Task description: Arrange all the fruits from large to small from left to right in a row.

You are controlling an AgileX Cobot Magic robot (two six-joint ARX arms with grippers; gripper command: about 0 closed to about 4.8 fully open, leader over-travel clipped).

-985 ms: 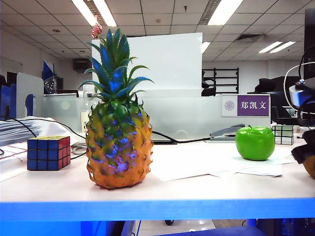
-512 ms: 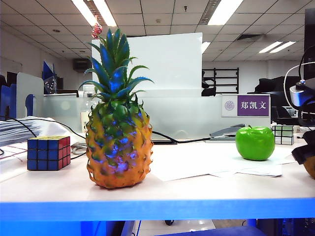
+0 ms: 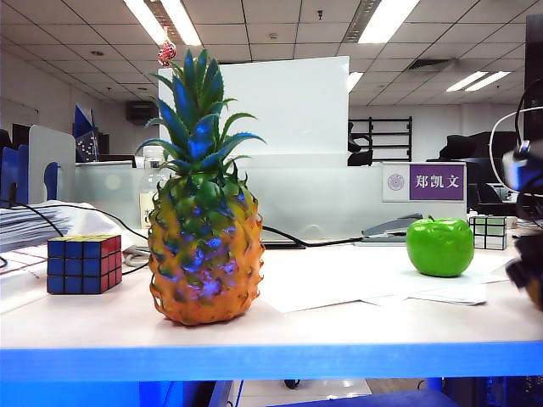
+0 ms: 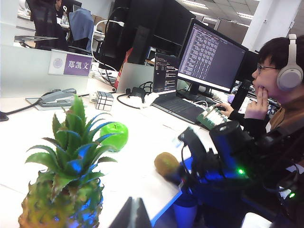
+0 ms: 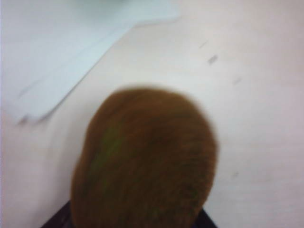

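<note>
The tall orange-yellow pineapple (image 3: 205, 246) stands upright left of centre on the table. The green apple (image 3: 439, 246) sits to its right. The brown kiwi (image 5: 145, 161) lies on the table at the far right, only its edge (image 3: 534, 292) showing in the exterior view. My right gripper (image 3: 526, 271) is over the kiwi, a dark jaw tip on each side, and looks open. My left gripper (image 4: 134, 214) hangs shut and empty, above and beside the pineapple (image 4: 61, 199). From there the apple (image 4: 115, 134) and the kiwi (image 4: 166, 164) show beyond it.
A dark multicoloured cube (image 3: 83, 263) sits at the far left, a small white-green cube (image 3: 489, 231) behind the apple. Loose papers (image 3: 373, 284) lie under and in front of the apple. A stapler (image 3: 394, 227) and cables are at the back. The blue table edge (image 3: 271, 360) runs along the front.
The right gripper at the right edge has gone blurred and shifted slightly around the kiwi. Pineapple, apple and cubes have not moved.
</note>
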